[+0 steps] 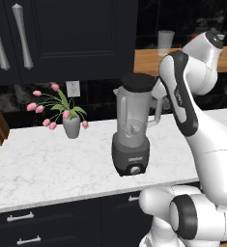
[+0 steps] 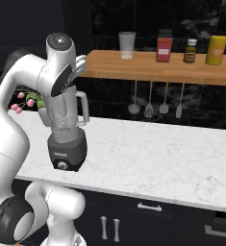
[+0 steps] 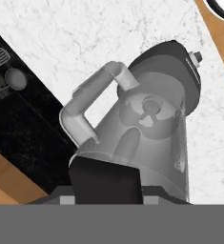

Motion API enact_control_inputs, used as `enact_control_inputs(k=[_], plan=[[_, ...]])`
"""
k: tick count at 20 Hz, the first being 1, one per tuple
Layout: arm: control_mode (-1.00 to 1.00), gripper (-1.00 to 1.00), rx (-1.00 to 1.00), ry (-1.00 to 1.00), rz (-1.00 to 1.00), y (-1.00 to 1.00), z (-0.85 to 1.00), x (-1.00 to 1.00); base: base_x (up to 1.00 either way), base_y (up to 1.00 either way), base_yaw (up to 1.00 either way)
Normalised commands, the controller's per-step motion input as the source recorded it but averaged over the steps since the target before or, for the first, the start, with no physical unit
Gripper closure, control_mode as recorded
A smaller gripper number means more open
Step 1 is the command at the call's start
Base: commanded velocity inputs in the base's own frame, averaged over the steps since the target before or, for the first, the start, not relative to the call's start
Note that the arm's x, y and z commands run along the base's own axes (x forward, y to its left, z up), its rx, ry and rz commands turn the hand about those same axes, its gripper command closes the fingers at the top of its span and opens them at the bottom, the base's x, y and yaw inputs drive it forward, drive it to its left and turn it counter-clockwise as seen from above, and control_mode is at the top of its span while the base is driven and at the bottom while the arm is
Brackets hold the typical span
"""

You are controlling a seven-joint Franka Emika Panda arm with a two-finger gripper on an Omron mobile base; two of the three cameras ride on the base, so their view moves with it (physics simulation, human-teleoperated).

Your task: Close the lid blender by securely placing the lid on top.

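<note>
Closest to the hand camera, the lid (image 3: pixel 106 182) sits as a dark slab at the near rim of the jar, with the blade visible through the clear jar wall beyond it. From the left base view, a vase of pink tulips (image 1: pixel 70 120) stands left of the blender (image 1: pixel 132 128) on the marble surface (image 1: pixel 37 164), the lid capping the jar. The pincer is closed on the lid. A frosted cup (image 2: pixel 127 44) and bottles rest on the wooden shelf (image 2: pixel 182 72) at right.

flower vase (image 1: pixel 72 126), shelf jars (image 2: pixel 164 46), perhaps ladles (image 2: pixel 134 108)
</note>
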Motion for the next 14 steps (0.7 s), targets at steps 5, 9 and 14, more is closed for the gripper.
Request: enact_control_inputs(k=[5, 9, 14], plan=[[-1.00, 1.00, 0.00, 0.00, -0.01, 0.02, -0.12, 0.25, 0.00, 0.00, 0.00], [-1.00, 1.00, 0.00, 0.00, -0.01, 0.00, -0.21, 0.25, 0.00, 0.00, 0.00], [-1.00, 1.00, 0.00, 0.00, -0.01, 0.02, -0.21, 0.26, 0.00, 0.00, 0.00]])
